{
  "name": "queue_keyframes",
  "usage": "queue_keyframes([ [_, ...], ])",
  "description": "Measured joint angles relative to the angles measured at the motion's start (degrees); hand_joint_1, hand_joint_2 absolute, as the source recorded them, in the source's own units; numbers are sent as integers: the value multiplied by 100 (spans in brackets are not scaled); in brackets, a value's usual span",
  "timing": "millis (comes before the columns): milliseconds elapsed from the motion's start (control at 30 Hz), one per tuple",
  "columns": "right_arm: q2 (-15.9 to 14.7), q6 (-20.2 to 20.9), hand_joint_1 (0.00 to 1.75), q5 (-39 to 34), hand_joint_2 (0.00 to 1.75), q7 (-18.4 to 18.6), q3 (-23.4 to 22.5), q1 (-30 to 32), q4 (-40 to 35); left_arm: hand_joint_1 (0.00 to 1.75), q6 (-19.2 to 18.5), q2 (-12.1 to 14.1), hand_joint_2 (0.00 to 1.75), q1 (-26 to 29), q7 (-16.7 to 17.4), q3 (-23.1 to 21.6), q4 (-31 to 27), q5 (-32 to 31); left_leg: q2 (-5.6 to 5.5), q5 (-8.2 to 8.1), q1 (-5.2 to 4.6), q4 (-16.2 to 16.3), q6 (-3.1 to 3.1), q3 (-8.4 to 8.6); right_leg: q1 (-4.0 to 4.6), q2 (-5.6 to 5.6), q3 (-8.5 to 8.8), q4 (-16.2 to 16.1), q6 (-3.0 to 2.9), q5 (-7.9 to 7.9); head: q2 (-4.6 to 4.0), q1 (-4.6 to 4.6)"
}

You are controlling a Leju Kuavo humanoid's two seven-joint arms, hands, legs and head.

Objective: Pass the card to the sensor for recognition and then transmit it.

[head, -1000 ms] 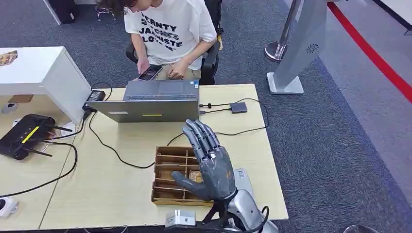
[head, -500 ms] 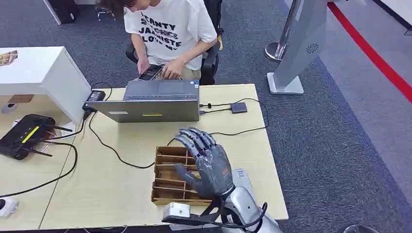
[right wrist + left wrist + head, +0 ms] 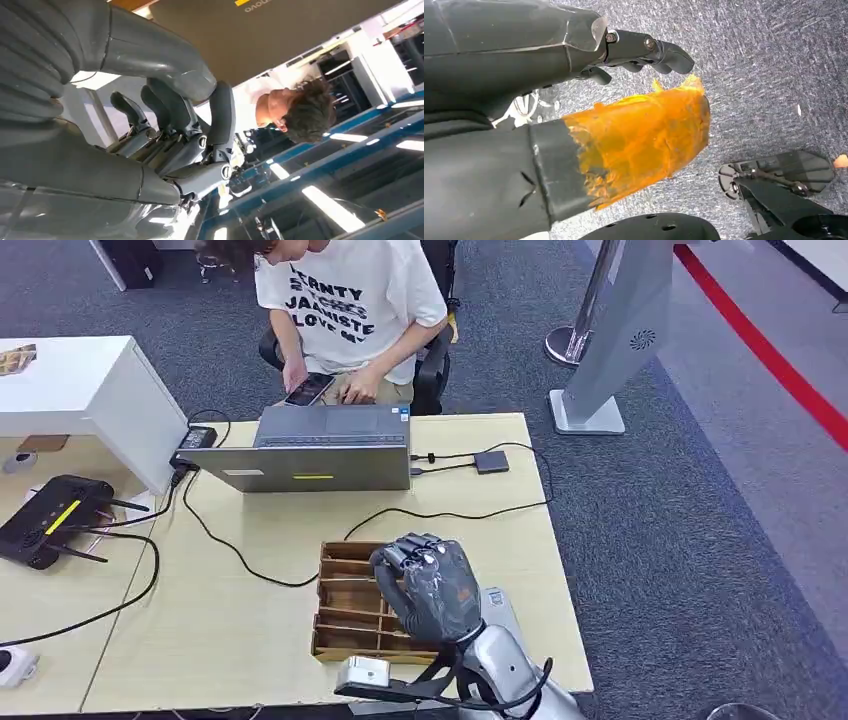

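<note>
The card is hidden from me just now; I judge it lies in the wooden slotted tray (image 3: 345,602) on the table (image 3: 250,640), under my right hand (image 3: 430,585). That hand hangs over the tray's right side with its fingers (image 3: 170,107) curled in, though I cannot tell whether they hold anything. My left hand (image 3: 644,47) hangs low above the carpet, fingers nearly straight, holding nothing. I take this as the pickup step; next I must lift clear and confirm the card is pinched.
</note>
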Motion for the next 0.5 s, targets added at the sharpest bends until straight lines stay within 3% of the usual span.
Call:
queue_keyframes([
  [33, -2, 13, 108, 22, 175, 20, 0, 0, 0, 0, 0, 0, 0, 0, 0, 0, 0, -2, 0, 0, 0, 0, 0, 0, 0, 0, 0, 0, 0, 0, 0, 0],
  [100, -15, 22, 99, 86, 175, 72, 0, 2, 7, 0, 0, 2, 0, 0, -2, 4, 0, -2, 0, 0, 0, 0, 0, 0, 0, 0, 0, 0, 0, 0, 0, 0],
  [267, -87, 20, 99, 188, 175, 186, -42, 77, 26, 0, 2, 9, 0, 6, -15, 28, 0, 0, 0, 0, 0, 0, 0, -1, 0, 0, -1, 0, 0, 0, 0, 0],
  [433, -129, 18, 84, 234, 175, 216, -100, 130, 26, 0, 2, 9, 0, 6, -17, 52, 0, 2, 0, 0, 0, 0, 0, -1, 0, 0, -1, -1, 0, 0, 0, 0],
  [500, -146, 20, 86, 300, 175, 256, -129, 161, 26, 0, 2, 9, 0, 6, -17, 66, 0, 0, 0, 0, -1, 0, 0, 0, 0, 0, -1, -1, 0, 0, 0, 0],
])
